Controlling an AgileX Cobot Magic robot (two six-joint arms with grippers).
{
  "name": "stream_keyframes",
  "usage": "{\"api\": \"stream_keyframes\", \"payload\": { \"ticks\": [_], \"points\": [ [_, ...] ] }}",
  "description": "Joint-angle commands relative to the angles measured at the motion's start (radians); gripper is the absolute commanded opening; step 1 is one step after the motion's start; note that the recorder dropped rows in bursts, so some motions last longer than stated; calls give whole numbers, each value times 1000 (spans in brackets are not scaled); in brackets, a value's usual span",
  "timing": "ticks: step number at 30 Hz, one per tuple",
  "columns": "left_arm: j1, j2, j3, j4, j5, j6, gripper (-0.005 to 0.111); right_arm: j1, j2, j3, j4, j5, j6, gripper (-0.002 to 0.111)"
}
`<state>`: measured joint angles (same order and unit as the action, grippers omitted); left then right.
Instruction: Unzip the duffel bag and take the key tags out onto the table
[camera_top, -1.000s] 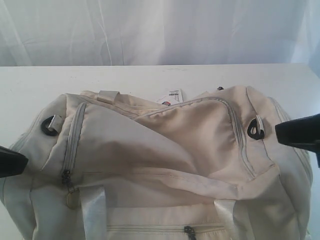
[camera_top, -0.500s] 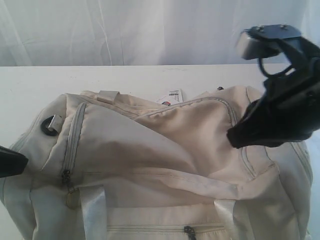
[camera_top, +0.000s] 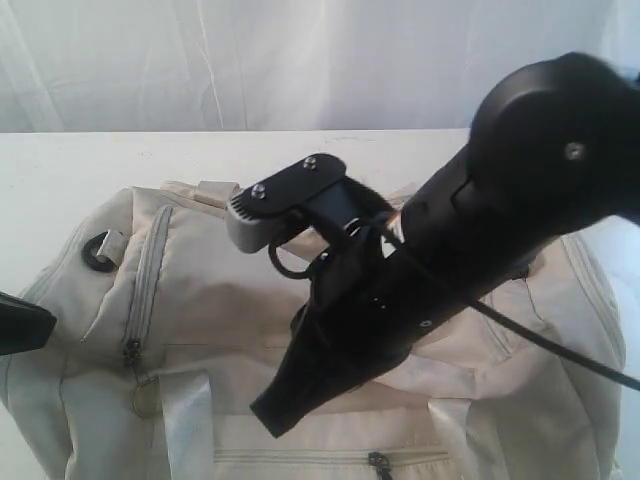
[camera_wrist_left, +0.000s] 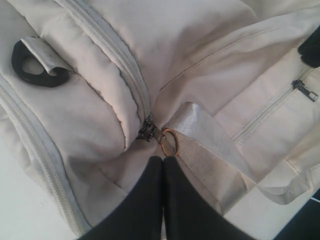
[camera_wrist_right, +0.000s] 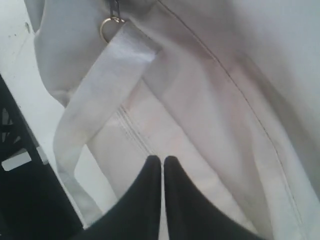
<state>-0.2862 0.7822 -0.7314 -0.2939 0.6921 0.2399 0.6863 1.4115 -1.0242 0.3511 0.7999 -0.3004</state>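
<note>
Cream duffel bag (camera_top: 200, 290) lying on a white surface (camera_top: 60, 165), with two black claws close over it.
Right claw (camera_top: 272, 418) reaching in from the right, angled down over the near middle of the bag, fingers pressed together on nothing, near a pale webbing handle (camera_wrist_right: 107, 75). Left claw (camera_wrist_left: 162, 161) at the bag's left end, fingers together and empty, just beside a zipper slider (camera_wrist_left: 145, 132) and a small metal ring (camera_wrist_left: 169, 142). Zipper there closed.
</note>
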Motion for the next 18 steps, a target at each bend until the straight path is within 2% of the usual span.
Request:
{"api": "stream_keyframes", "payload": {
  "ticks": [1,5,7,10,14,18],
  "points": [
    [-6,-2,4,-16,7,0,0,5,68,-1,15,-28,-41,23],
    [-6,-2,4,-16,7,0,0,5,112,-1,179,-67,-136,53],
    [-6,-2,4,-16,7,0,0,7,131,-1,289,-87,-194,61],
    [-6,-2,4,-16,7,0,0,33,165,-1,379,-110,-230,64],
    [-6,-2,4,-7,9,0,0,82,212,-1,397,-155,-248,64],
    [-6,-2,4,85,11,-109,0,120,257,-1,398,-213,-248,64]
  ]
}}
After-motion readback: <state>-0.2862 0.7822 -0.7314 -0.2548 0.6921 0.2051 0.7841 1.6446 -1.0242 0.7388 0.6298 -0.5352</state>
